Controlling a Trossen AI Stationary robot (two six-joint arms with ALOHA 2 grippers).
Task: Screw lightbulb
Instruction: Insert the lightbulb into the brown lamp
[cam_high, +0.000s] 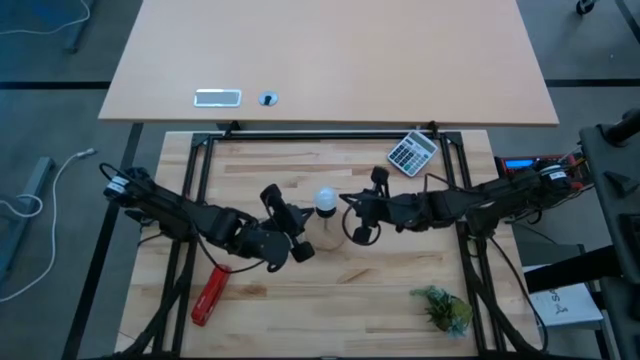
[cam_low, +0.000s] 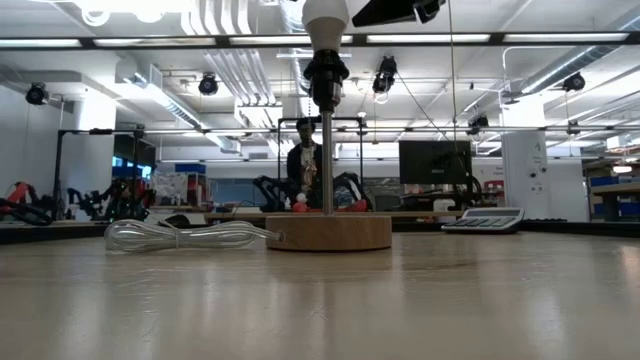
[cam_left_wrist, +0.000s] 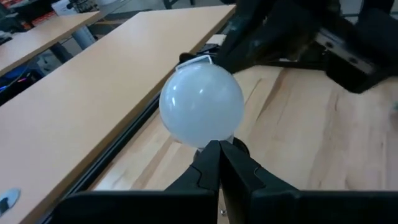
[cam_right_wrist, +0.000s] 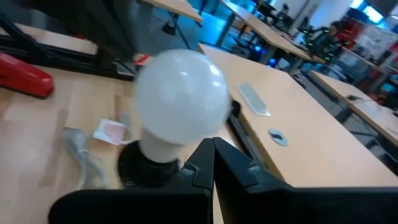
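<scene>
The white lightbulb (cam_high: 325, 200) sits upright in the black socket (cam_low: 326, 70) at the top of a thin pole. The pole rises from the round wooden disc (cam_low: 328, 232), which rests flat on the table. My left gripper (cam_left_wrist: 219, 152) comes in from the table's left, shut, with its tips beside the bulb's globe (cam_left_wrist: 201, 106). My right gripper (cam_right_wrist: 211, 149) comes in from the table's right, shut, with its tips beside the bulb's neck above the socket (cam_right_wrist: 146, 165). Nothing lies between either pair of fingers. My left gripper's shut fingertips end at the left side of the bulb's globe (cam_left_wrist: 210, 140), coming slanting slightly down from the table's left; I cannot tell whether they touch it. My right gripper's shut fingertips stand beside the bulb's neck (cam_right_wrist: 168, 146), coming from the table's right; I cannot tell whether they touch it.
A calculator (cam_high: 412, 152) lies at the far right. A red tool (cam_high: 210, 295) lies near the front left and a green sprig (cam_high: 443, 308) near the front right. A clear plastic bundle (cam_low: 185, 235) lies beside the disc. A tan table (cam_high: 330, 60) stands beyond the far edge.
</scene>
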